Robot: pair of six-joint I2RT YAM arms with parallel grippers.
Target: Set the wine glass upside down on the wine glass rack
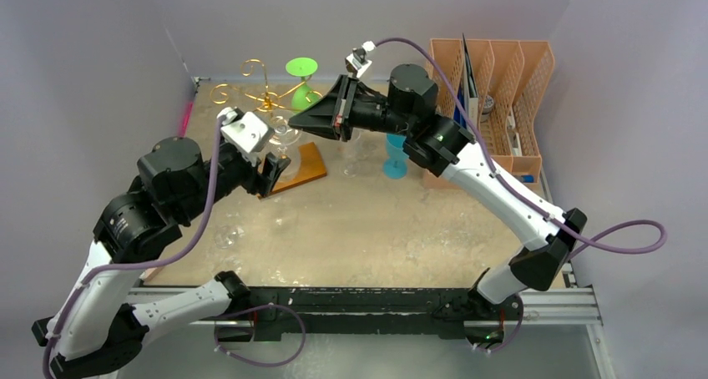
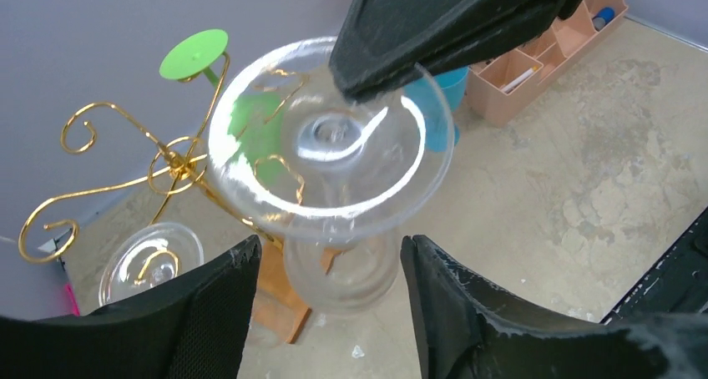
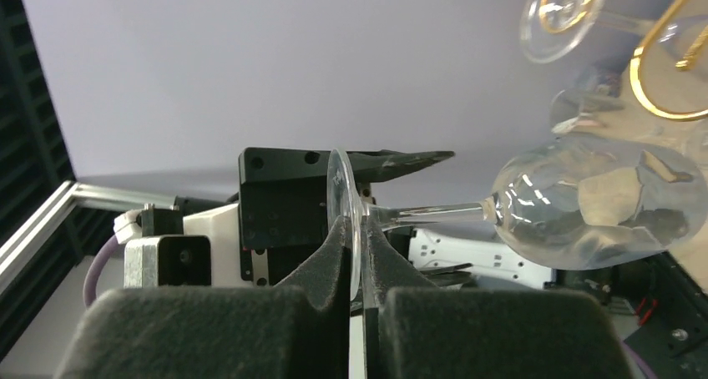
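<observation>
My right gripper (image 3: 359,239) is clamped tight on the rim of the wine glass (image 2: 334,141) foot, one pad on each flat face. The stem runs crosswise to those fingers, out to the bowl on one side. My left gripper (image 2: 330,245) stands wide, a finger on either side of the glass. I cannot tell whether they touch it. Seen from there, the foot faces my wrist and the bowl points away. The wine glass rack (image 2: 179,166) stands beyond my left fingertips.
</observation>
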